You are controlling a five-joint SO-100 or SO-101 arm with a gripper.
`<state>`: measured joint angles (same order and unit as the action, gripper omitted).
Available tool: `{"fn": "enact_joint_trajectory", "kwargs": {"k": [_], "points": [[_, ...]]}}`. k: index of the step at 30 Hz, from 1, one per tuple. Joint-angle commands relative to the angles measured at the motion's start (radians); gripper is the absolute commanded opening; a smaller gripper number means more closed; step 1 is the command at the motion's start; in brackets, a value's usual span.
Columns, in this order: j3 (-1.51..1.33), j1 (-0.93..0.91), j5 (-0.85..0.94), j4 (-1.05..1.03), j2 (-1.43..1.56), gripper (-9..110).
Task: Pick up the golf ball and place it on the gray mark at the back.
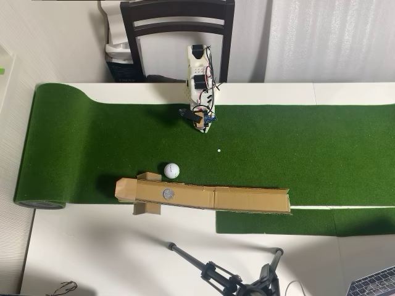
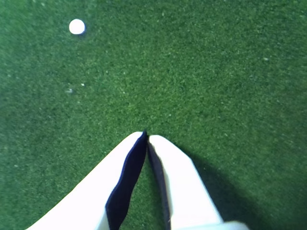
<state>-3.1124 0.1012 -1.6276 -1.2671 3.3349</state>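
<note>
Item 1, my claw (image 2: 146, 135): in the wrist view the two white fingers meet at their tips over bare turf, with only a dark sliver between them lower down, and nothing is held. In the overhead view my claw (image 1: 203, 126) is small and half buried under wires and the white arm body, so the fingers cannot be told apart there.

Item 2, the golf ball (image 1: 171, 170): seen only from overhead, resting on the green mat (image 1: 92, 142), just beside the far edge of the cardboard ramp (image 1: 247, 198) and well apart from my claw. The wrist view does not reach it.

Item 3, the gray mark (image 1: 168, 193): a small gray disc on the left part of the cardboard ramp, just beyond the ball, empty. Not in the wrist view.

Item 4, a tiny white dot (image 1: 218, 150) on the turf, between my claw and the ramp; the wrist view shows it at upper left (image 2: 76, 26), blurred.

Item 5, the white desk (image 1: 92, 246) under the mat, with a tripod (image 1: 234, 280) cut off by the bottom edge and a laptop corner (image 1: 373, 285) cut off at lower right.

Item 6, a dark chair (image 1: 179, 24) behind my base, cut off at the top.
</note>
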Motion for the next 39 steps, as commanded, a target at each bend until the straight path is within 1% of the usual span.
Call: {"fn": "enact_joint_trajectory", "kwargs": {"k": [1, 14, 18, 20, 25, 27, 29, 32, 39], "points": [[-0.084, -0.009, 0.008, 0.009, 0.095, 1], [-0.083, -0.009, -0.005, 0.020, 0.097, 1], [-0.066, -0.012, -0.008, 0.061, 0.097, 1], [-0.025, -0.003, -0.008, 0.083, 0.097, 7], [0.089, -0.005, 0.009, 0.066, 0.086, 35], [0.109, -0.008, 0.009, 0.066, 0.086, 44], [0.126, -0.003, 0.012, 0.067, 0.086, 49], [0.150, -0.002, 0.054, 0.066, 0.086, 54], [0.222, -0.014, 0.201, 0.081, 0.095, 55]]}}
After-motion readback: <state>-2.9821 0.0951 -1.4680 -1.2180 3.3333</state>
